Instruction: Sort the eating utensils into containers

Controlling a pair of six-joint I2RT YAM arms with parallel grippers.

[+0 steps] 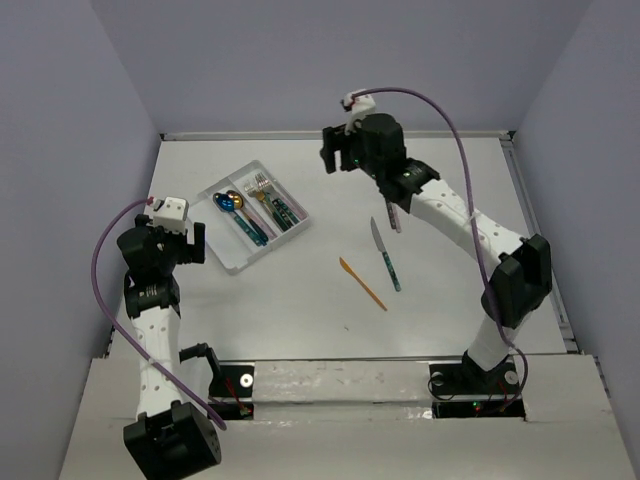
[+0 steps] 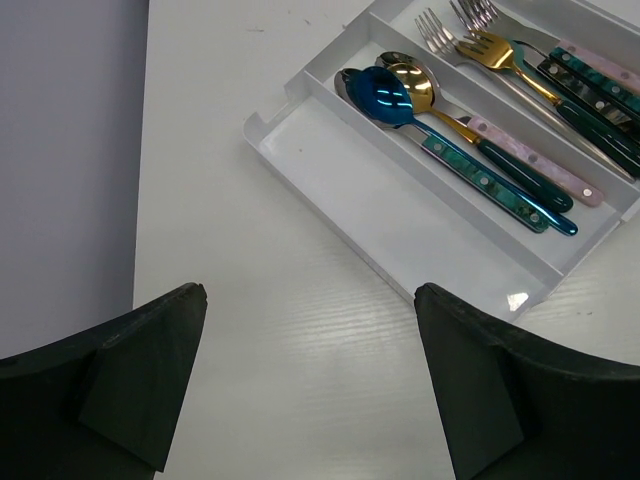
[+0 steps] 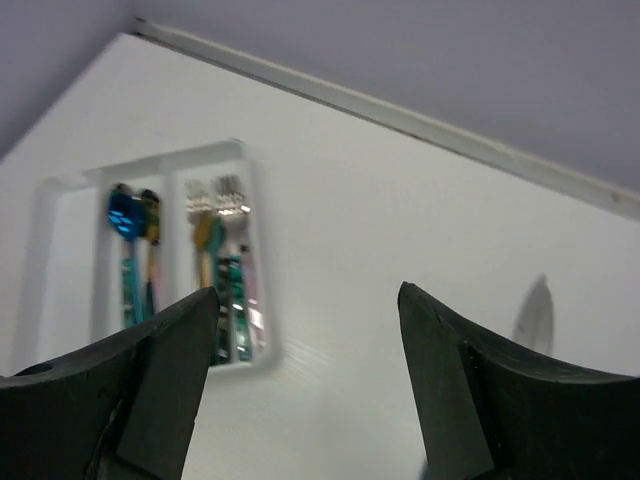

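1. On the table right of the tray, a teal-handled knife and an orange knife lie loose, side by side, well apart from the tray.
2. Both run roughly near-far, tips slanting far-left.
3. Right gripper: raised on the far side of them, jaws wide, empty. It is the farther-back arm.
4. Left gripper: wide, empty, just near-left of the tray, whose near-left slot is bare.

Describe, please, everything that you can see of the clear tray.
The tray is shallow, rectangular, of clear-white plastic, divided into three long compartments. It lies flat and diagonal on the left half of the table. One outer compartment is empty; the middle one holds spoons, the other outer one forks. Only the table and these utensils touch it.
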